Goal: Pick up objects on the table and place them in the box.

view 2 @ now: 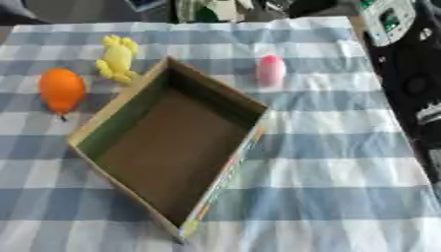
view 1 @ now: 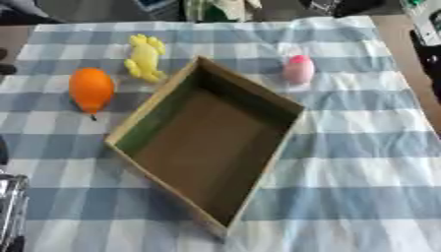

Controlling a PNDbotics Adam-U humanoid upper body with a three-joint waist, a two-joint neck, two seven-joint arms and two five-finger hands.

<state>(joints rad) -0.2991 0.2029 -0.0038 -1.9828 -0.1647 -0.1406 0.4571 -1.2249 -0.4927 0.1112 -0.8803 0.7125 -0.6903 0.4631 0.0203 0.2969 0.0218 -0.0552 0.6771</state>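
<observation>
An open cardboard box (view 1: 155,101) lies askew in the middle of the checked cloth, and its brown floor is bare. Left of it rests an orange round fruit-like object (view 1: 90,89). A yellow soft toy (view 1: 144,56) lies by the box's far left wall. Beyond the box's far right wall stands a pink egg-shaped object (view 1: 299,69). A silver and black part of my left arm or hand (view 1: 10,209) shows at the lower left edge, away from all objects. My right hand shows at the upper right edge in both views.
The blue and white checked cloth (view 1: 362,147) covers the table, with open room to the right of the box and in front of it. My right arm and hand are at the table's right edge. Clutter lies beyond the far edge.
</observation>
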